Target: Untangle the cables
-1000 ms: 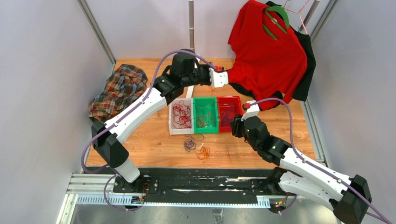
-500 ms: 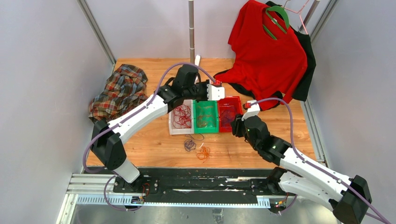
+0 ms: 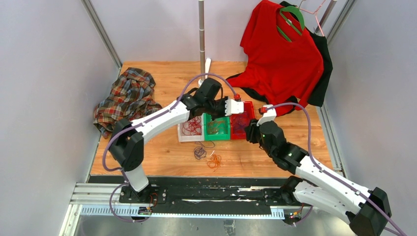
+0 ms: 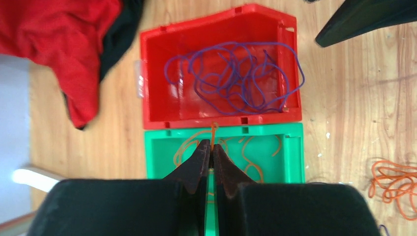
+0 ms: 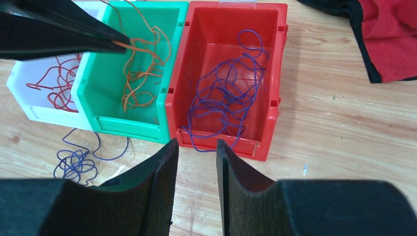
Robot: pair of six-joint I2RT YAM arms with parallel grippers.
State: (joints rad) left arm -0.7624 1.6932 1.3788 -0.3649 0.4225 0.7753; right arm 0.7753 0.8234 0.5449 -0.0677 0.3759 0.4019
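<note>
My left gripper (image 4: pixel 210 143) is shut on a thin orange cable (image 4: pixel 213 132) and hangs over the green bin (image 4: pixel 295 152), where more orange cables (image 5: pixel 142 73) lie. In the top view this gripper (image 3: pixel 219 113) sits above the bins. Purple cables (image 4: pixel 236 78) are coiled in the red bin (image 5: pixel 275 59), and one strand hangs over its front rim. Red cables (image 5: pixel 54 83) fill the white bin (image 5: pixel 29 110). My right gripper (image 5: pixel 194 142) is open and empty, just in front of the red bin. A loose purple tangle (image 3: pixel 199 152) and a loose orange tangle (image 3: pixel 214 161) lie on the wood.
A plaid shirt (image 3: pixel 125 96) is heaped at the table's left. A red shirt (image 3: pixel 280 54) on a green hanger hangs at the back right, over a black garment (image 3: pixel 322 69). A metal pole (image 3: pixel 201 29) stands behind the bins.
The left arm has come down, from high over the back edge of the bins to just above the green one. The right arm has hardly moved.
</note>
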